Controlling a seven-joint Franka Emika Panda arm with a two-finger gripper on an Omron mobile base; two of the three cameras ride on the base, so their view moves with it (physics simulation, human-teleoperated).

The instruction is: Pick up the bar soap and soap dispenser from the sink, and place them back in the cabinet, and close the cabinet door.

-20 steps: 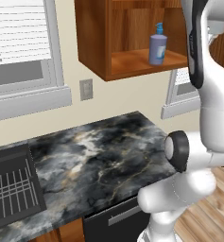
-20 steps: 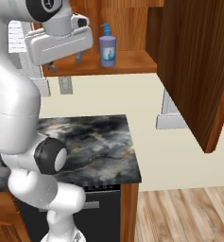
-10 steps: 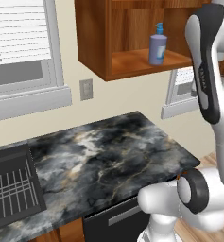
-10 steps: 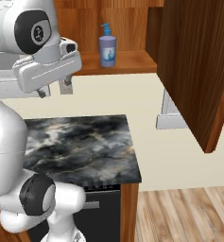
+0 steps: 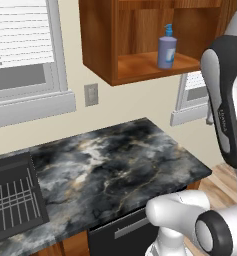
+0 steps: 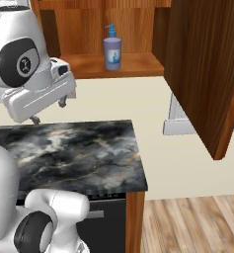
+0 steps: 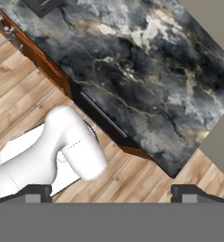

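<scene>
Pincer (image 7: 111, 191) spread empty; blue-purple soap dispenser (image 5: 167, 47) upright.

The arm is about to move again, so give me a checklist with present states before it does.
1. Soap dispenser upright on the cabinet shelf: ok.
2. Bar soap in the cabinet: cannot tell.
3. Cabinet door closed: not ok, it stands open.
4. Gripper empty, fingers wide apart: ok.
5. Gripper clear of the counter: ok, it looks down on the counter from above.

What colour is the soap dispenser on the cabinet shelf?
Blue-purple soap dispenser with a blue pump; clearest in the right base view.
</scene>
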